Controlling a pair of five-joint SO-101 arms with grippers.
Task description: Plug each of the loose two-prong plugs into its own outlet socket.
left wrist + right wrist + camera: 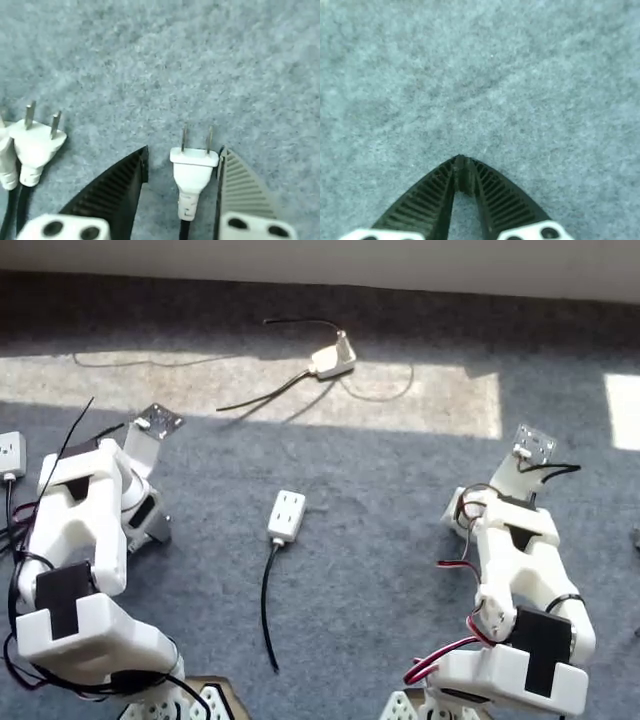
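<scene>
Now the left jaws, spread, flank a white plug.

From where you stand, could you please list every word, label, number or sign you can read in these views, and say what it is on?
None: no words, numbers or signs can be read. The white plug between the fingers of the left gripper, the second plug beside it and the outlet block on the carpet show plain surfaces.
</scene>
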